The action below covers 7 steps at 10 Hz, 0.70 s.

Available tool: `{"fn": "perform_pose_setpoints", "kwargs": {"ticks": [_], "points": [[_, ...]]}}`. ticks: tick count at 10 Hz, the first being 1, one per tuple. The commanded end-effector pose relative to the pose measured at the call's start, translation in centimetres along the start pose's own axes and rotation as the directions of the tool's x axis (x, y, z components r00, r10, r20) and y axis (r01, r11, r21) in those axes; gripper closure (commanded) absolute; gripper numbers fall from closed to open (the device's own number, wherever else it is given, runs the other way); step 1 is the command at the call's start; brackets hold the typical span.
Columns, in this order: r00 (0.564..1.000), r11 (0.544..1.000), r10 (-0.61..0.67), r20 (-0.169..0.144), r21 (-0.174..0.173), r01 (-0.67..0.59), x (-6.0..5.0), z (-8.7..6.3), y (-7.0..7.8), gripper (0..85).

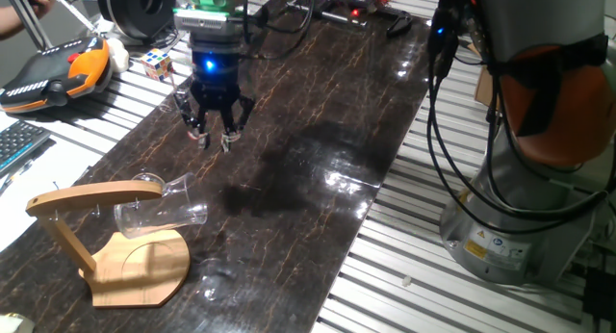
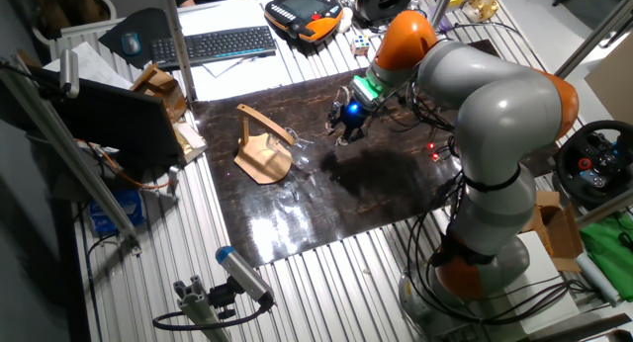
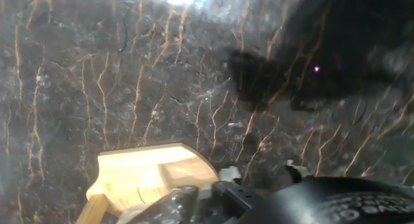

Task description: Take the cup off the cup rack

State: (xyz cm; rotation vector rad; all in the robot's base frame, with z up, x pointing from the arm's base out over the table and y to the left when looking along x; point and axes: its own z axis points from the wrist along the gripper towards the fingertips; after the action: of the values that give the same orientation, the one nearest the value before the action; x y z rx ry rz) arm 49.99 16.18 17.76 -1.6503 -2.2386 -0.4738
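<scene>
Hanging on the rack (image 1: 106, 239), the cup (image 1: 162, 207) is untaken. The gripper (image 1: 215, 131), fingers apart and empty, hovers at the cup's one o'clock; approach, grasp and lift remain

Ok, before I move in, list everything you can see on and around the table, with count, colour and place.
cup rack: one, light wood, near end of the dark mat.
cup: one, clear glass, hanging tilted on the rack's top arm.
mat: one, dark marble pattern, along the middle of the table.
teach pendant: one, orange and black, far left beside the mat.
puzzle cube: one, multicoloured, next to the pendant.
keyboard: one, black, behind the mat in the other fixed view.
steering wheel: one, black, off the table beside the robot.
arm: one, grey with orange joints.
gripper: one, black, above the mat, apart from the cup, holding nothing.
</scene>
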Motion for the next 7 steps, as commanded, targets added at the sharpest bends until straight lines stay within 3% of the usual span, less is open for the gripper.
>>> {"fn": "perform_pose_setpoints", "kwargs": {"ticks": [1,7], "points": [[0.999,0.999,0.046,-0.006,-0.018,-0.046,0.0,0.2,0.0,39.3],[0.985,0.984,0.164,-0.060,-0.060,-0.167,1.7,1.6,-0.6,39.0]]}}
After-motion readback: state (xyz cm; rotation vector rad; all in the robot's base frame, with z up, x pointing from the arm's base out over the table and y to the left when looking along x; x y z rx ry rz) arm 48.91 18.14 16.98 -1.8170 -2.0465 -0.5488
